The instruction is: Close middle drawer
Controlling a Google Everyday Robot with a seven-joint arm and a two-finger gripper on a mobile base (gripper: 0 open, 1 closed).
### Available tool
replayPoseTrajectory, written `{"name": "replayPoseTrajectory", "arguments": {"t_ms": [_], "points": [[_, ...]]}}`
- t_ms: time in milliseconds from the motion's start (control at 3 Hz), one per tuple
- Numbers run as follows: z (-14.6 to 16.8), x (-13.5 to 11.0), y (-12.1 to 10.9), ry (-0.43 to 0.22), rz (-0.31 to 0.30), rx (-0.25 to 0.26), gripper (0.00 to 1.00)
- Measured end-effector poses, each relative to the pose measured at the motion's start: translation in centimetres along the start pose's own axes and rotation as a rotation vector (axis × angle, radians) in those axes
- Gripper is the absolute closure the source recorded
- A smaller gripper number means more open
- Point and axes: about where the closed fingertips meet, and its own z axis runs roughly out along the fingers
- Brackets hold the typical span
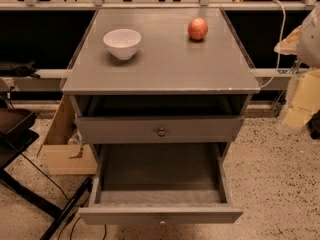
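Middle drawer (160,176) stands pulled far out from the cabinet, below the worktop (170,64), its grey tray exposed. Nothing of the closing looks done yet. The gripper is out of view, so its opening cannot be told.

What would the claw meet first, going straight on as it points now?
Cannot say: the claw is not in view. Only a white rounded shape at the right edge, perhaps the arm, shows. The pulled-out grey wooden middle drawer stands untouched.
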Motion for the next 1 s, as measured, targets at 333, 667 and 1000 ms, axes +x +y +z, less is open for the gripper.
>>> {"name": "replayPoseTrajectory", "arguments": {"t_ms": [333, 667, 1000], "points": [[0.0, 0.0, 0.0, 0.0, 0.0, 0.0, 0.0], [2.8, 0.1, 2.2, -0.039, 0.012, -0.053, 0.19], [5.5, -0.7, 6.9, -0.151, 0.054, -0.084, 0.43]]}}
